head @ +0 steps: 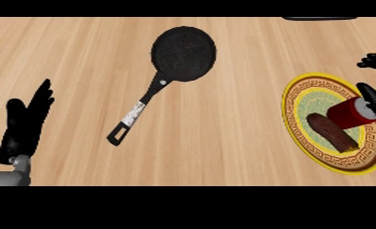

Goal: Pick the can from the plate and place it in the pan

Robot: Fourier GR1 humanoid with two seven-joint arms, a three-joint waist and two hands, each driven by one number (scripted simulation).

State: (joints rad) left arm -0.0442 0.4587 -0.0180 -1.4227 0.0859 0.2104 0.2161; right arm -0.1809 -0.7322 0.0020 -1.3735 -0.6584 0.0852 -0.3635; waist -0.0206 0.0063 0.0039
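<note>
Pale wood-grain bench (pixel 242 49): pan (pixel 183 53) mid-bench; plate (pixel 297 123) at right edge, where right hand (pixel 367 92) is open at the can's top end; left hand (pixel 26 118) fingers straight, spread.

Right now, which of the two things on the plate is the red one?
The can, at the right side of the yellow-rimmed plate. It is red with a silver top; the brown sausage-like item beside it is not.

no readable text (labels none), anywhere

Right hand (pixel 367 91) & plate (pixel 308 141) cut by right edge; hand's fingers partly hide can (pixel 352 112).
</note>
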